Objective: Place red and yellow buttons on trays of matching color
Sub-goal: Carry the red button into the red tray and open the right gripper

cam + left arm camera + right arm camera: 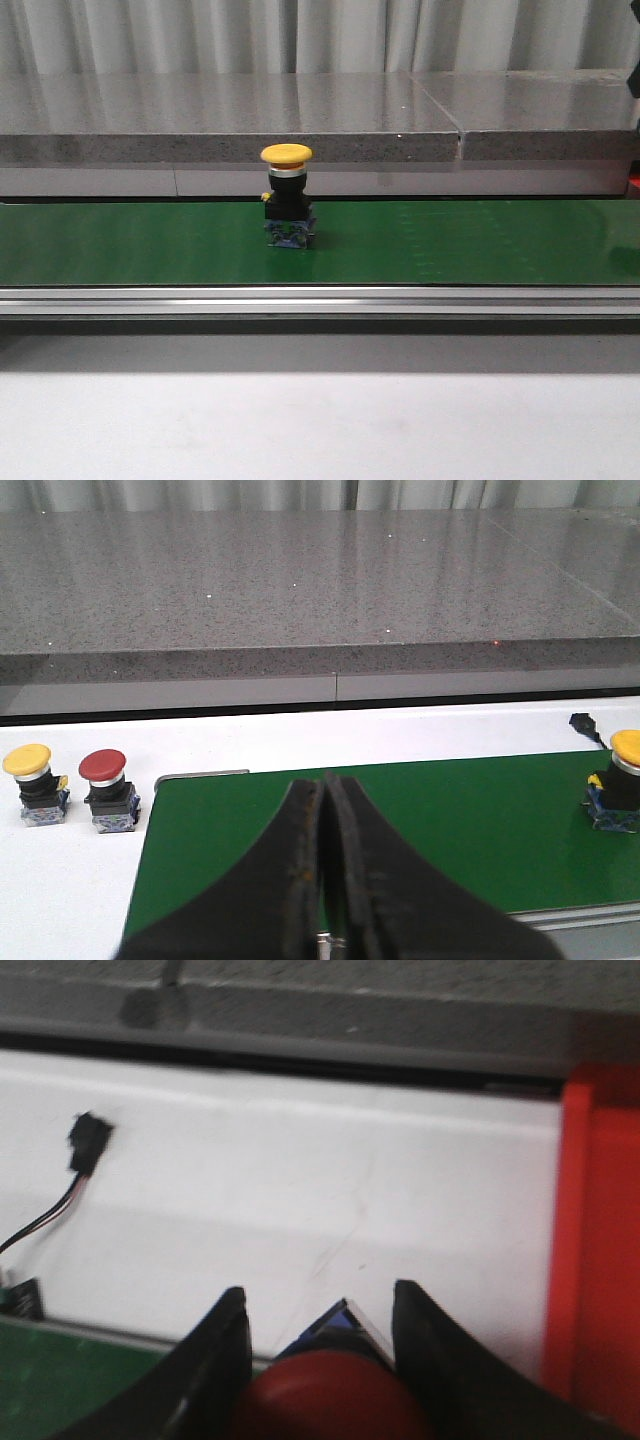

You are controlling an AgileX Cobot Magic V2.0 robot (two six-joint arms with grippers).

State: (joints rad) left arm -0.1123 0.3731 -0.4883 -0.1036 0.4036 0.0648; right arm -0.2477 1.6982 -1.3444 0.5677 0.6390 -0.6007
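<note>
Between right gripper (318,1345) fingers, red button (325,1400).

Factory-style test bench: green conveyor belt (480,245), curtained backdrop.

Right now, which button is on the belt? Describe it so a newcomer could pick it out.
Find the green conveyor belt running across the front view, before the grey stone ledge. The yellow button stands upright, alone, near the middle. Its yellow mushroom cap over a black body and blue base sets it apart.
</note>
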